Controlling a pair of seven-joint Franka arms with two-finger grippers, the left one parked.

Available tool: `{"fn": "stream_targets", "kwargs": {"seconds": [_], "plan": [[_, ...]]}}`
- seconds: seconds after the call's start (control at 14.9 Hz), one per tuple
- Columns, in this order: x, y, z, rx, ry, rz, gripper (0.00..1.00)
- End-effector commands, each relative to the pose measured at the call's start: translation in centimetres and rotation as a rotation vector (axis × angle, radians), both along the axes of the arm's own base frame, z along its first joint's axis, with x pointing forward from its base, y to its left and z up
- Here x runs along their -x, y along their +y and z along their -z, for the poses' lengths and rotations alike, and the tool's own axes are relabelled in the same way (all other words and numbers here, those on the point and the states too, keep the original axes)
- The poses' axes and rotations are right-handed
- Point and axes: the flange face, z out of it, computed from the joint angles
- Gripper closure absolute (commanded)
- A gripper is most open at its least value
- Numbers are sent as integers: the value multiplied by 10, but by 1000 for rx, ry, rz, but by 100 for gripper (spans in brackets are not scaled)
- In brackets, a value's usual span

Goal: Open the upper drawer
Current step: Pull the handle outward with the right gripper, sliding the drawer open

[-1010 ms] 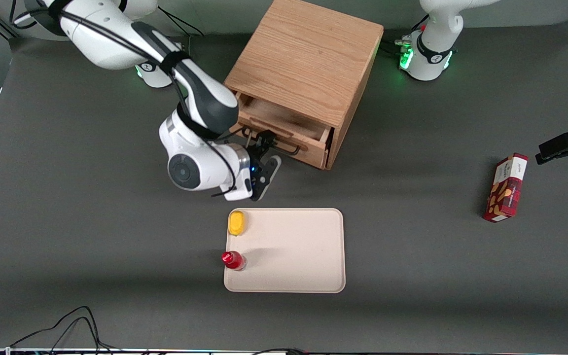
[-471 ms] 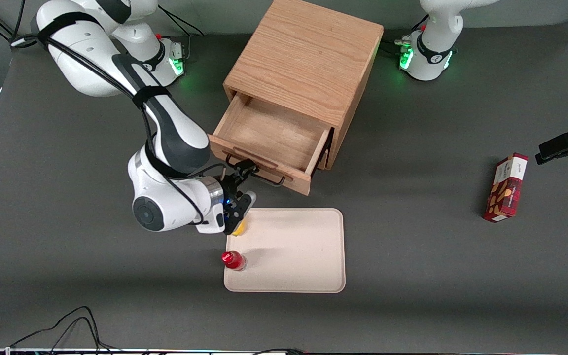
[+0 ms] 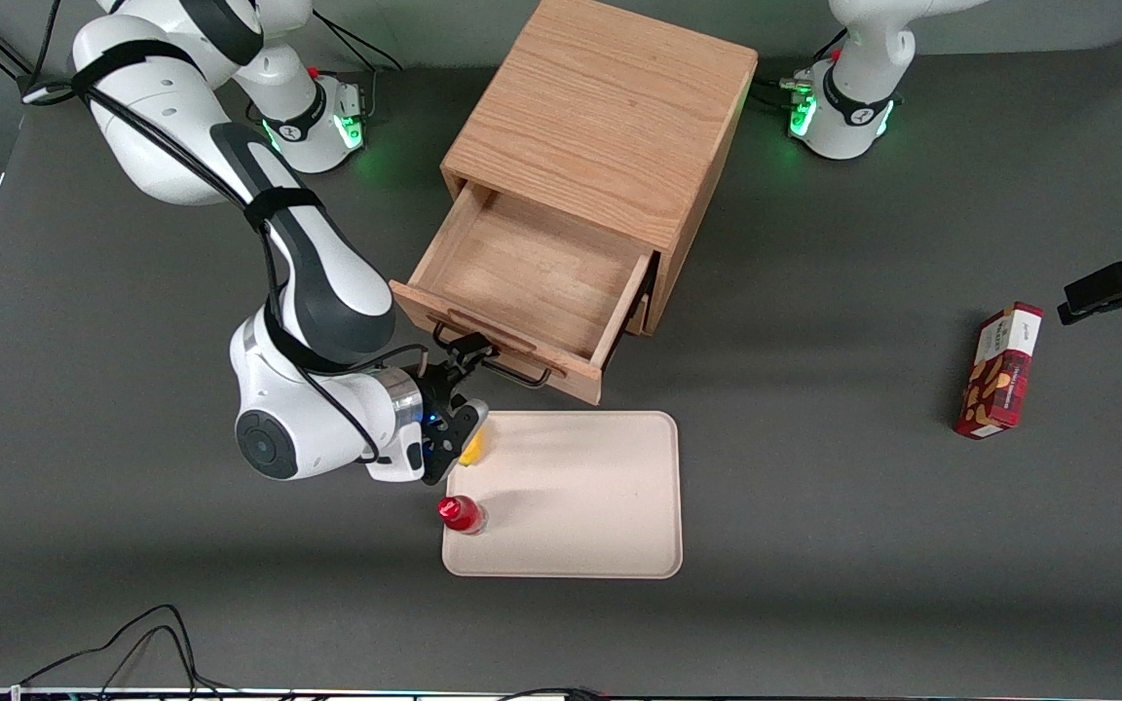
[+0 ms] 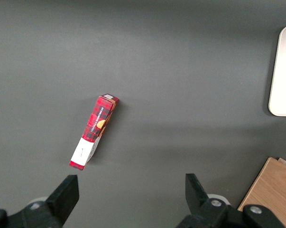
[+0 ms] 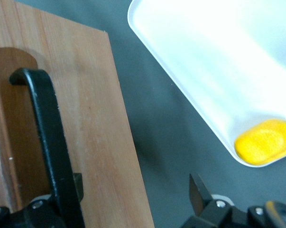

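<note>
Cabinet: a small oak box (image 3: 610,117) standing in the upper middle of the front view, on the dark grey table (image 3: 814,321).

Drawer: the upper drawer (image 3: 532,273) stands drawn well out of the cabinet toward the front camera, in the middle of the frame. Its bare wooden floor is open to view (nothing lies in it). The wrist camera shows its front panel (image 5: 95,118) close up.

Handle: a thin black wire handle (image 3: 512,370) on the drawer's front. In the wrist camera the same bar (image 5: 48,128) runs along one finger.

Gripper: the gripper (image 3: 468,382) sits at the end of the handle nearer the working arm, between the drawer front and the tray. Its fingers are spread wide: one is hooked at the handle and the other is clear of it (so it is not pinching anything) (image 5: 133,190).

Tray: a cream tray (image 3: 580,506), nearer the camera than the drawer, in the lower middle of the frame (image 5: 214,57).

On the tray: a yellow lump (image 3: 471,450) in one corner, half hidden under the gripper (image 5: 263,145), and a small red-capped bottle (image 3: 462,513) at the edge.

Box: a red carton (image 3: 999,370) lying toward the parked arm's end of the table (image 4: 93,130).
</note>
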Motion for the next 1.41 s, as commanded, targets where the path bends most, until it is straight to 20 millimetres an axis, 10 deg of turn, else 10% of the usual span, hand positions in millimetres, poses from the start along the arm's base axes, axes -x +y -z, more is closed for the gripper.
{"fn": "stream_targets", "kwargs": {"seconds": [0.0,0.74,1.35], "plan": [[-2,-13,-51,16,-21,-8,0],[-5,-8,-17,62,-25,-14,0],[-37,-38,-27,65,-118,70,0]]}}
